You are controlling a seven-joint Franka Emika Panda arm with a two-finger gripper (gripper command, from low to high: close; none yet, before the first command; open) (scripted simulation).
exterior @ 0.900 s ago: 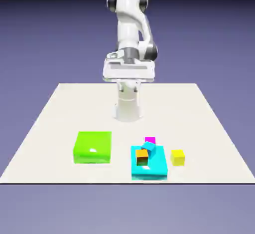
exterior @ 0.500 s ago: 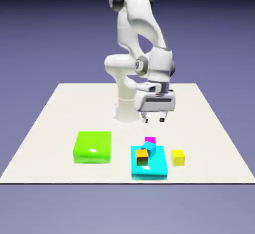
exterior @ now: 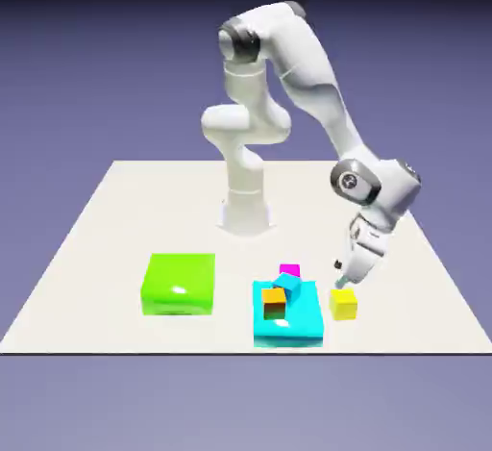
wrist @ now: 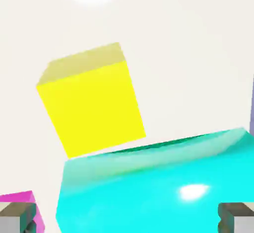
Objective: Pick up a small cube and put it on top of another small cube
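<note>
Gripper [exterior: 341,276] stands with jaws apart and empty, hovering just above the small plain yellow cube [exterior: 343,303]. We find that cube resting on the off-white table [exterior: 106,247], just beside the flat glossy cyan block [exterior: 298,326].

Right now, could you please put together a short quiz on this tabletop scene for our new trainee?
1. True or false: the gripper is holding the yellow cube.
2. What does the orange cube rest on: A) the table, B) the green block, C) the cyan block?
3. Which small cube lies closest to the gripper?

Key: 1. False: it is open just above the cube. 2. C. 3. The yellow cube.
</note>
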